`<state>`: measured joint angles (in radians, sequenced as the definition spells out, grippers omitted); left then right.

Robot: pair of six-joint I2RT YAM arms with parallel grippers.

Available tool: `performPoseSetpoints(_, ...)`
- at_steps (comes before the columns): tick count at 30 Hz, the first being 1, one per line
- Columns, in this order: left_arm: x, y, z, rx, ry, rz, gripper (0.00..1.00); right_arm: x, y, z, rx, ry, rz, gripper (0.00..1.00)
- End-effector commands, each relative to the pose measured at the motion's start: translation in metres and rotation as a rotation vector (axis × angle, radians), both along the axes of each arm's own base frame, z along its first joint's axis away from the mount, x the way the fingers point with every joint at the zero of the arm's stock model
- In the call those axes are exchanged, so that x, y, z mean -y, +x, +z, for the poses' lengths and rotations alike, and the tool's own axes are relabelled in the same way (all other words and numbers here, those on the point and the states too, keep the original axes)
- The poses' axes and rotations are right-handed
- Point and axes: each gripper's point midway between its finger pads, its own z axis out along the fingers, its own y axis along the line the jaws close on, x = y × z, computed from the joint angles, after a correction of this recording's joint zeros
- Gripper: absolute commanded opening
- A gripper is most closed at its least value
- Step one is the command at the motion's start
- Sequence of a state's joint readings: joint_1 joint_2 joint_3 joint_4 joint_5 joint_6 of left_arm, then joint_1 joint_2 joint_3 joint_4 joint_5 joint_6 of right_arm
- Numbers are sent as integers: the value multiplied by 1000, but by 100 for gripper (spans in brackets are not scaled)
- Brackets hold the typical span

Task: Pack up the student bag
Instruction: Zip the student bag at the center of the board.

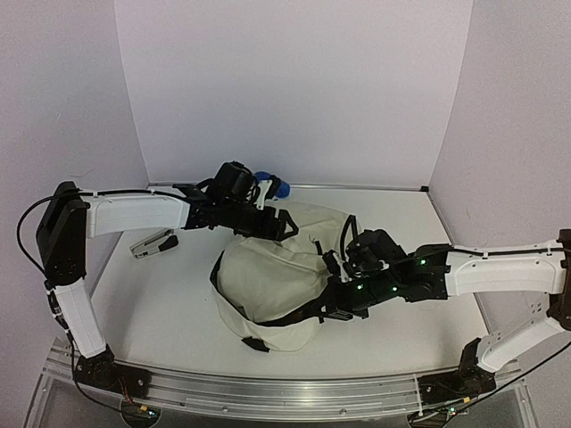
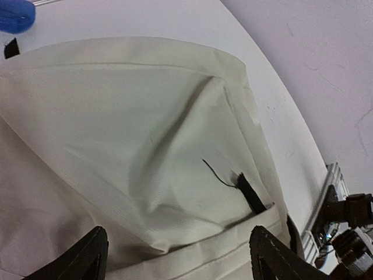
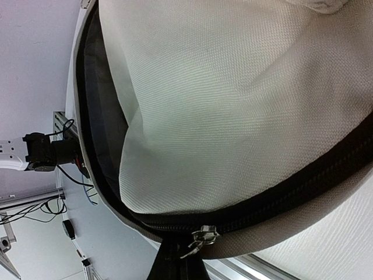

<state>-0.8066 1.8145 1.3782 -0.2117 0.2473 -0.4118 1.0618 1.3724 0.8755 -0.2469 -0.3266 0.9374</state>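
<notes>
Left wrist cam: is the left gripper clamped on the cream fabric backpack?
No, the left gripper has its black fingertips wide apart above the cream fabric backpack, with nothing pinched between them.

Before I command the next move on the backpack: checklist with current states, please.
1. Left jaws open: ok. The fingers are spread wide over the cream backpack.
2. Right jaws shut: ok. They sit at the black zipper, beside its pull.
3. Right jaws actually gripping that edge: cannot tell.
4. Backpack mouth open: ok. The dark lining shows along one side.
5. Loose items inside: not ok. A grey stapler-like item and a blue object lie outside on the table.
</notes>
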Motion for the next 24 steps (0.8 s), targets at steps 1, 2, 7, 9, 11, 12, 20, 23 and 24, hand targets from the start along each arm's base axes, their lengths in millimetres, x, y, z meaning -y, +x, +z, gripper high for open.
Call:
performPoseSetpoints(1,11,-51,8,-98,-110,-180,78,-23,7,39,82,114,48,0)
performPoseSetpoints(2,15,-57,10,-104,-140,-204,77,-25,4,40,77,121,67,0)
performPoseSetpoints(7,36,-84,5,-186,-246,-307,73,-39,-14,49,56,165,182,0)
performPoseSetpoints(9,43,-84,-9,-221,-249,-309,72,-47,-21,59,81,185,216,0)
performPoseSetpoints(11,44,-80,-29,-261,-217,-275,70,-52,-24,66,99,197,229,0)
performPoseSetpoints(12,44,-76,-38,-271,-199,-258,69,-53,-26,68,103,201,236,0)
performPoseSetpoints(20,49,-69,-73,-317,-163,-216,69,-76,-41,65,100,194,289,0)
performPoseSetpoints(23,49,-67,-75,-318,-173,-207,69,-90,-42,65,120,190,302,2)
performPoseSetpoints(24,49,-66,-74,-315,-173,-204,69,-95,-42,65,129,189,304,3)
